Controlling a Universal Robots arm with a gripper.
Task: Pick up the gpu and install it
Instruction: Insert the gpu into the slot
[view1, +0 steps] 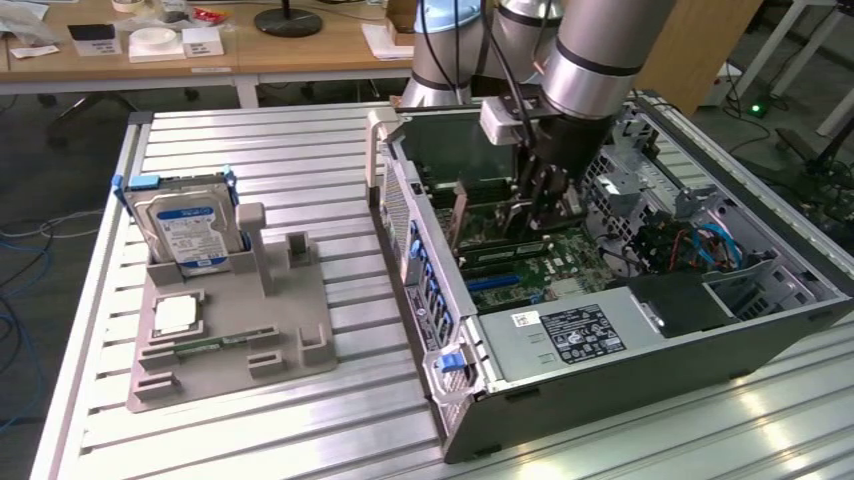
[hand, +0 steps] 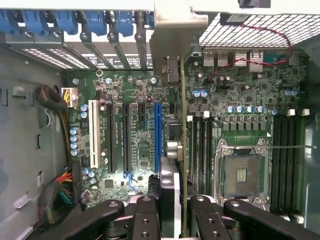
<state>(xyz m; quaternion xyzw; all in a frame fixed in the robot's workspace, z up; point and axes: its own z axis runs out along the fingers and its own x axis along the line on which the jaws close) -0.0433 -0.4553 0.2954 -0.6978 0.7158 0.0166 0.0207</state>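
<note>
The pick-up looked done: the tool (hand: 176, 212) was clenched on the gpu (hand: 183, 150), which it held on edge inside the open computer case (view1: 747, 330), its metal bracket end toward the case's rear slots. The card stood over the motherboard (hand: 135, 100), just beside the long blue slot (hand: 158, 135). Whether it was seated could not be told, so the install seemed unfinished. The hard drive (view1: 194, 230) sat in its holder on the bench (view1: 267, 150).

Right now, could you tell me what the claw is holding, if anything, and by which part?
The claw holds the gpu, pinched across its thin top edge, away from its metal bracket, above the motherboard.
</note>
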